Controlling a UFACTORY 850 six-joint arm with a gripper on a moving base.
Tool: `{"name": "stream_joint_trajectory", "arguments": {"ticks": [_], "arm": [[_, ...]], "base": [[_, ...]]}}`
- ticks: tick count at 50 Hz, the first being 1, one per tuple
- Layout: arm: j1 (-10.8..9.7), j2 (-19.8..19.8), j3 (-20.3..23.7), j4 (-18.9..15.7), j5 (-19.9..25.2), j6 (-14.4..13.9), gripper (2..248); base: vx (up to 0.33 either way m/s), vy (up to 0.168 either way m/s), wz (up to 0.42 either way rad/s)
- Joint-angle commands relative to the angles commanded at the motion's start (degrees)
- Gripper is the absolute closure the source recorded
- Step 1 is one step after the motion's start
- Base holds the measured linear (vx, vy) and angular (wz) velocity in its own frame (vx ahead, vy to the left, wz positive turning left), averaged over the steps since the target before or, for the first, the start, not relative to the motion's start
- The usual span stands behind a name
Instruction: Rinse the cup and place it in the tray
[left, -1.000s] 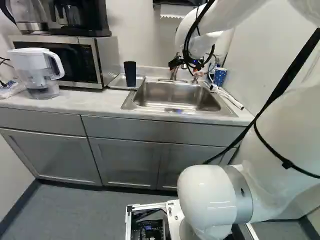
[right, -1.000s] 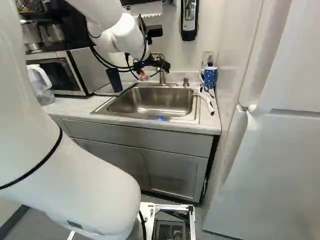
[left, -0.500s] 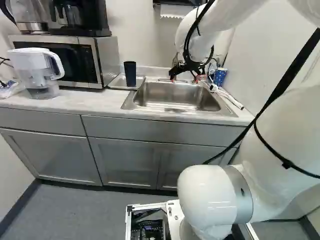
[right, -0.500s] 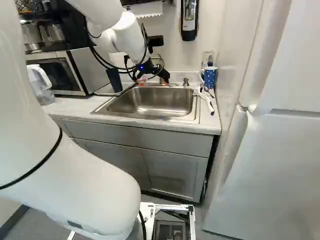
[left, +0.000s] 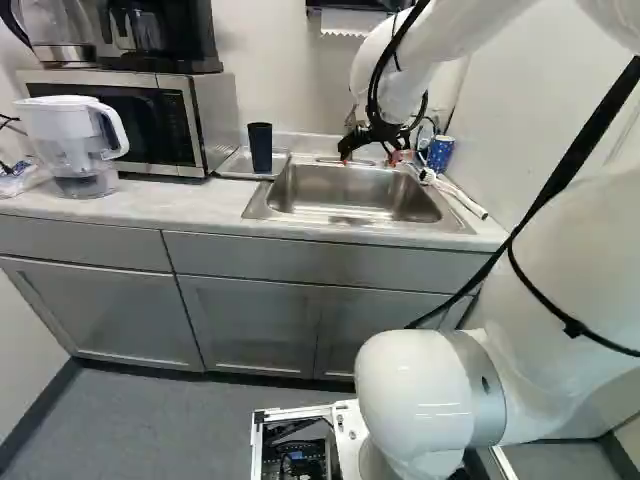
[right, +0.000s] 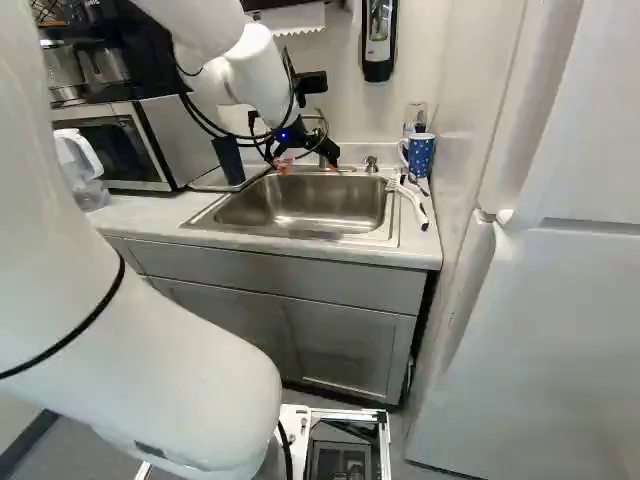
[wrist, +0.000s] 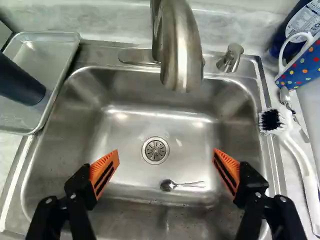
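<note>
Stainless-steel rectangular sink (wrist: 122, 137) | silvery shallow metal tray (wrist: 54, 56), just beside the sink | black two-fingered claw (left: 368, 158), orange pads spread wide over the sink | dark-blue tapered cup (left: 260, 148), upright on the tray, beside the claw and well apart from it | small metal spoon (wrist: 167, 185), lying in the sink

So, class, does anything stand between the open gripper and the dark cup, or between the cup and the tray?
Nothing visible does: the faucet rises at the sink's back edge, beside the path from the gripper to the cup, which already stands in the tray.
</note>
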Motion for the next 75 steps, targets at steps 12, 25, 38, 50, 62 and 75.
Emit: {"name": "stream_joint_trajectory", "arguments": {"ticks": [12, 25, 38, 50, 62, 75], "arm": [[0.0, 0.0, 0.0, 0.0, 0.0, 0.0, 3], [0.0, 0.0, 0.0, 0.0, 0.0, 0.0, 3], [0.0, 0.0, 0.0, 0.0, 0.0, 0.0, 3], [0.0, 0.0, 0.0, 0.0, 0.0, 0.0, 3], [0.0, 0.0, 0.0, 0.0, 0.0, 0.0, 3], [0.0, 0.0, 0.0, 0.0, 0.0, 0.0, 3]], "base": [[0.000, 0.000, 0.000], [0.000, 0.000, 0.000], [0.000, 0.000, 0.000], [0.000, 0.000, 0.000], [-0.030, 0.010, -0.006], [-0.008, 0.003, -0.001]]}}
